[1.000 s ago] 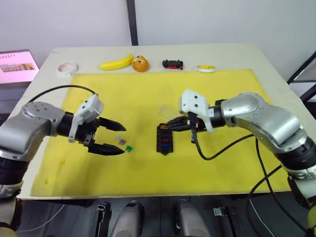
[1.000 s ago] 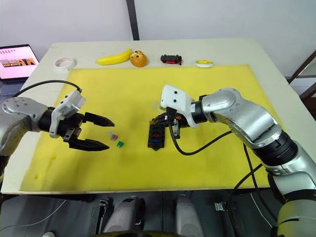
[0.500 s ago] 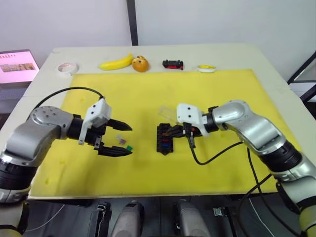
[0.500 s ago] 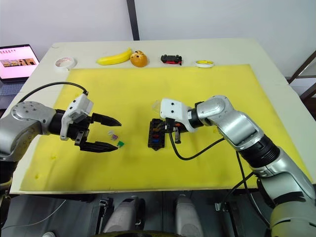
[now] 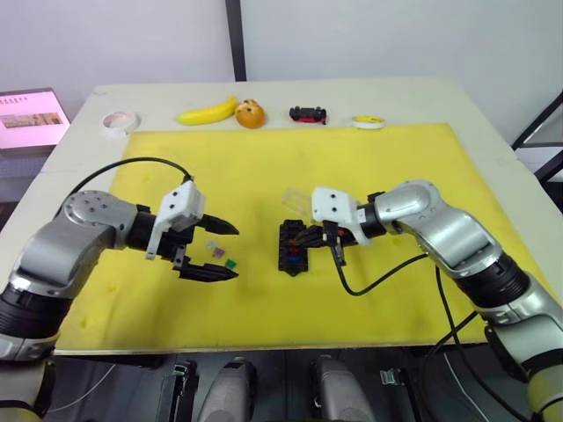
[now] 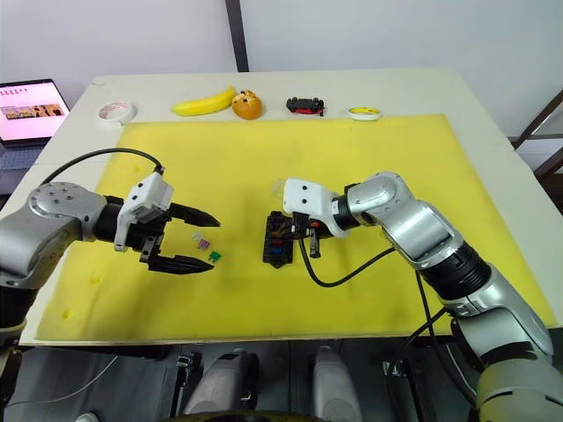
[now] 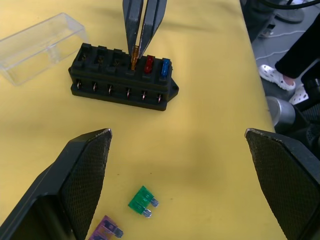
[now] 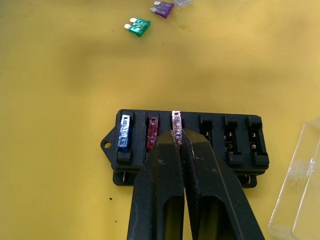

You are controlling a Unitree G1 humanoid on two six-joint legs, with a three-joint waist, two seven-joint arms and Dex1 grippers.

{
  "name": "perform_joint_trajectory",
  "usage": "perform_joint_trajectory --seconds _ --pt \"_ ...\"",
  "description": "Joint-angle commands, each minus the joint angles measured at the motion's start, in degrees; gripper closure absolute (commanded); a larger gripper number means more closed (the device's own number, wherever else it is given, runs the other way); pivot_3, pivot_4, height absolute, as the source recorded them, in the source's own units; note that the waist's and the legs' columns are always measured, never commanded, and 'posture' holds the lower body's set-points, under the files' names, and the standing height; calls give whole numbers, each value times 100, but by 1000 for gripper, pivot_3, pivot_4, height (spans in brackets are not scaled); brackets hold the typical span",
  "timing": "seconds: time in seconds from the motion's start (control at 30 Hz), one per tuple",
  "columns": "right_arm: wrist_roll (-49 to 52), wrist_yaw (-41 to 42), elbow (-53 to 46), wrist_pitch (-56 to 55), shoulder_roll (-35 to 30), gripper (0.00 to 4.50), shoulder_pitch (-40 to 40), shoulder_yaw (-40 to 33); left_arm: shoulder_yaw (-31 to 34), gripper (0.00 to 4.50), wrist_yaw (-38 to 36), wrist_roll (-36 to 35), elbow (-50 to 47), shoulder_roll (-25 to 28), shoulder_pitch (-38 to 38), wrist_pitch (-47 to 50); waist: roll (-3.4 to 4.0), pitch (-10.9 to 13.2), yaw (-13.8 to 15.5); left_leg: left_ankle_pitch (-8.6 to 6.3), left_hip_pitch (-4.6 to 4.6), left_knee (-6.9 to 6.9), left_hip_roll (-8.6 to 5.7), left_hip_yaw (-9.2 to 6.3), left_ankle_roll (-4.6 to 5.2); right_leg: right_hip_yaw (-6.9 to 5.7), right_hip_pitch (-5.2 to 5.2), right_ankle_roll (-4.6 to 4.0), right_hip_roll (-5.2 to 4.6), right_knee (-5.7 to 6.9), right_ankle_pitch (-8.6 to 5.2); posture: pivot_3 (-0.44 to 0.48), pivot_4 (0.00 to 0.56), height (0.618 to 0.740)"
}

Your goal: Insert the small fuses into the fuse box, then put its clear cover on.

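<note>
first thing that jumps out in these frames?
The right gripper, pinched on a small orange fuse that it is pushing into the third slot of the black fuse box mid-mat, beside a red and a blue fuse already seated. Then the left gripper, wide open over the loose green fuse and purple fuse on the yellow mat, and the clear cover lying just beyond the box.

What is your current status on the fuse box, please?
Right end effector shut on orange fuse, third slot of fuse box. Left end effector open near loose fuses. Clear cover off.
</note>
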Motion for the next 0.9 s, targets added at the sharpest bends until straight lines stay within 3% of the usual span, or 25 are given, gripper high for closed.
perform_joint_trajectory --seconds 0.03,0.9 --pt "-66 10 -36 -12 61 4500 -28 -227 10 26 11 58 -106 -45 -39 -140 0 0 2 0 0 0 0 0 0 0 0 0 0 0 0 0 150 740" --pt "-129 96 -114 361 136 4500 -45 -334 -552 26 391 962 374 -1024 -236 -964 0 0 6 0 0 5 -5 -1 0 -1 1 0 -1 5 0 0 150 740"
